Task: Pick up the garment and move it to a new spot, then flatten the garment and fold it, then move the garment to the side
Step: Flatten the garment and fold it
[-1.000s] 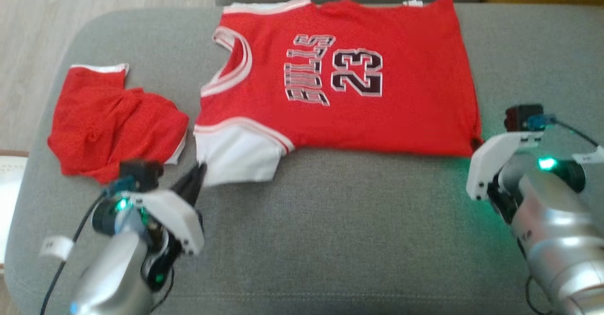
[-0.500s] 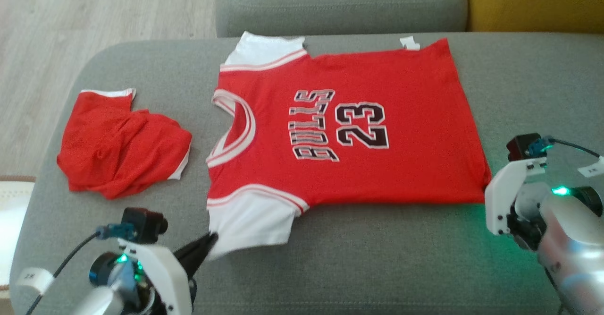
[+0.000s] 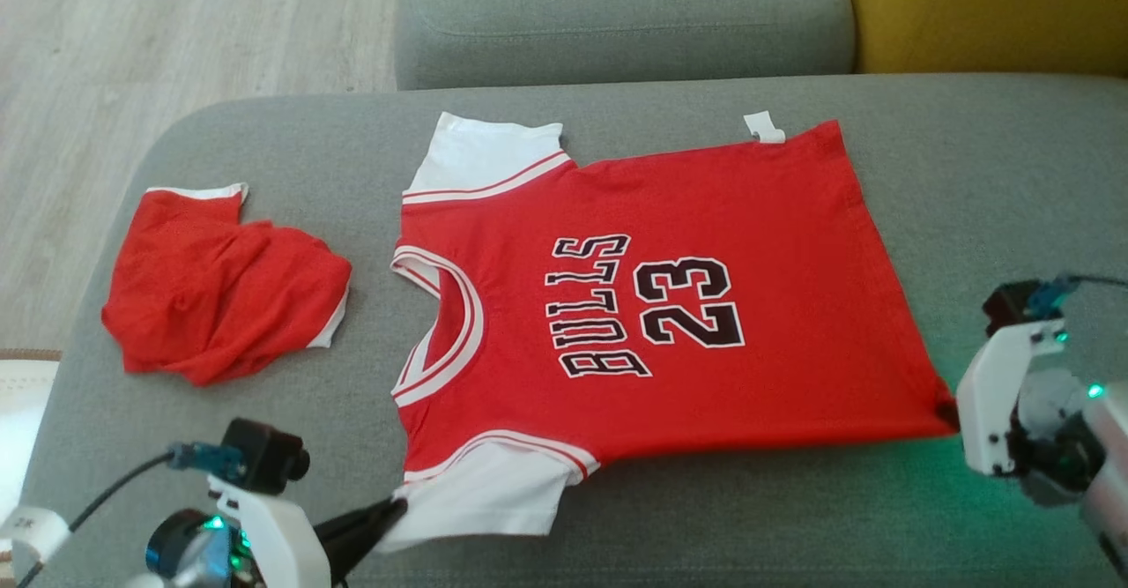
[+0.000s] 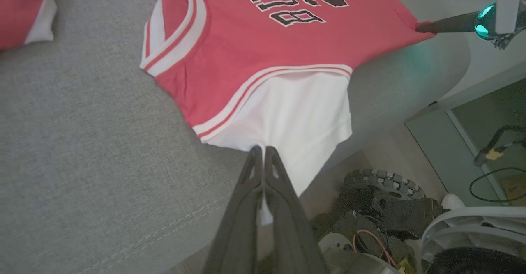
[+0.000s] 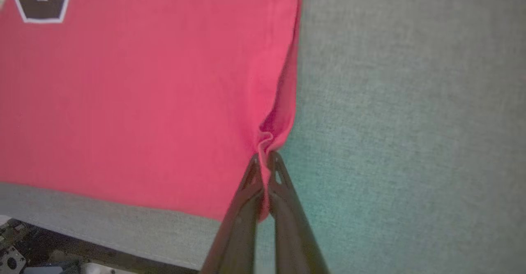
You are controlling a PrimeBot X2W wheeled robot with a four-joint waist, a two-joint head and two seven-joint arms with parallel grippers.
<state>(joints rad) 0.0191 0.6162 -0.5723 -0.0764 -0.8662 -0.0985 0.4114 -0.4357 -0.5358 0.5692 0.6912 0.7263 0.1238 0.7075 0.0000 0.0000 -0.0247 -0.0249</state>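
Head view: red jersey (image 3: 670, 209) lies flat, print up, mid sofa seat (image 3: 749, 526). Left hand (image 3: 398, 509) is clamped on its white sleeve, which overhangs the seat's front edge. Right hand (image 3: 948, 412) is pinched onto the hem corner, near that front edge. Crumpled red shorts (image 3: 220, 306) lie at the seat's left end.

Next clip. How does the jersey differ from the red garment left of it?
The jersey lies spread flat; the red garment sits crumpled. The jersey bears BULLS 23 and white sleeves; the red garment is plain with white trim. The left gripper pinches the jersey's sleeve and the right gripper its hem corner; the red garment is untouched. Both are red, on the grey sofa.
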